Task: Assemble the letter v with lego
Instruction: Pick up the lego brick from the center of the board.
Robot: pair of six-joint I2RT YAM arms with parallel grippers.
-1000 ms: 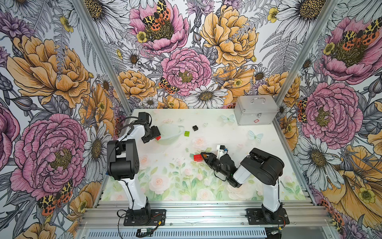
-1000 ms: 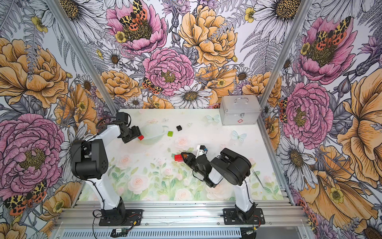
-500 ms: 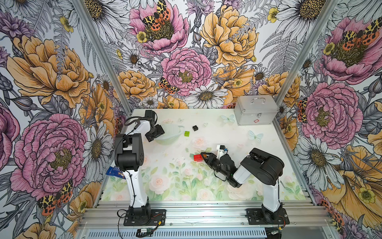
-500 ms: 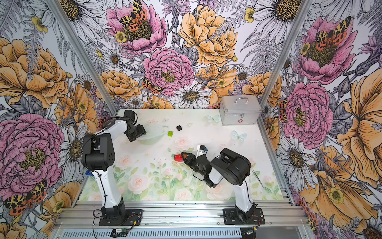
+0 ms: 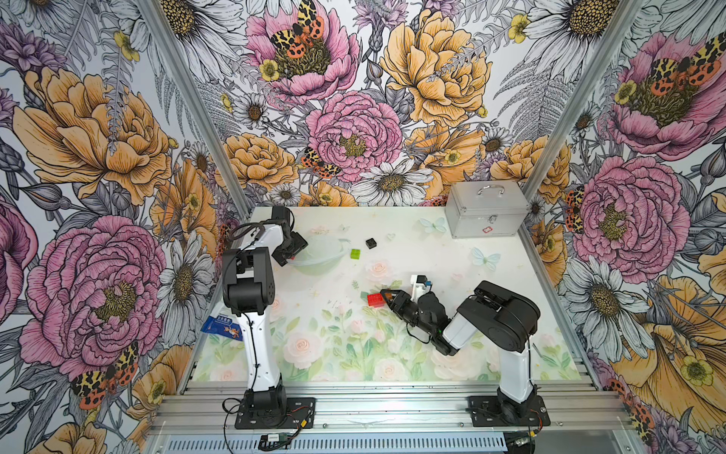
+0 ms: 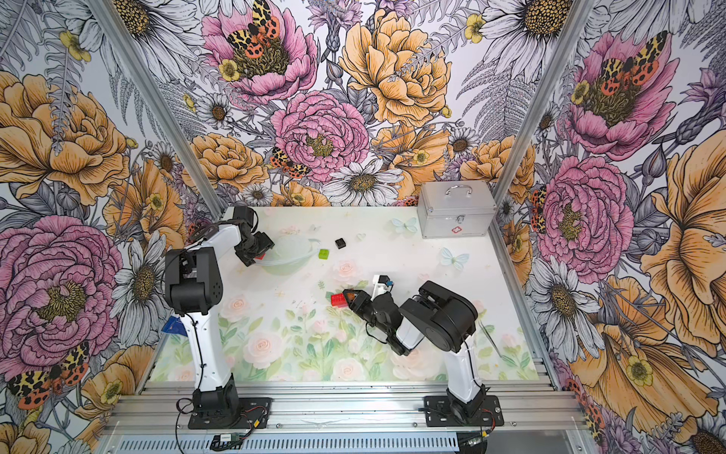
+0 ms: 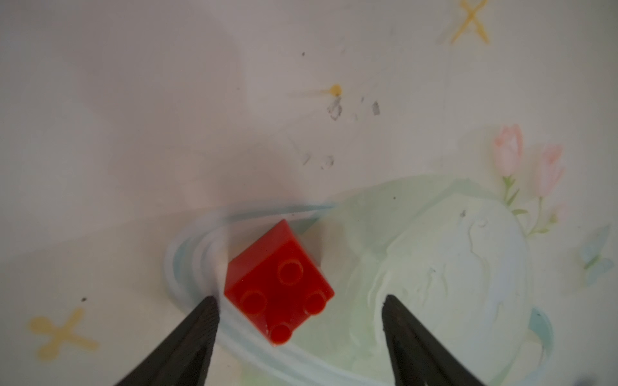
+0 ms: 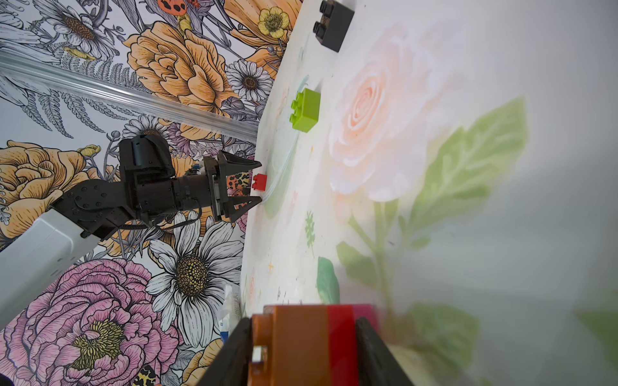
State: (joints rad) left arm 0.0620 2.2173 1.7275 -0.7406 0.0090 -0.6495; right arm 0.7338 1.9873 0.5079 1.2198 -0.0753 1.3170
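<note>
A: Which way does the red brick (image 7: pixel 277 284) lie from the left hand (image 7: pixel 299 300)?

B: Straight below it, on the worktop (image 5: pixel 432 243) at the far left. The hand is open, with a finger on either side of the brick and neither touching it. The brick is square, so it has no long axis, but it sits turned corner-on to the fingers. Closing as they stand would likely pinch corners rather than flat faces.

A: And the right hand (image 8: pixel 304 320)?

B: It is closed on a stack (image 8: pixel 297 341) of brown, red and pink bricks near mid-worktop, well apart from the red brick. The left arm is plainly the nearer.

A: Do the top views show that turn?

B: No. There the left hand hides nearly all of it, and only a sliver of the red brick (image 6: pixel 259 257) shows in a top view. The left wrist view alone gives the diagonal. The right wrist view, from the side, shows the brick resting studs-up between the fingertips. It also shows the green brick (image 8: pixel 306 110) and black brick (image 8: pixel 334 25) lying loose farther right.
</note>
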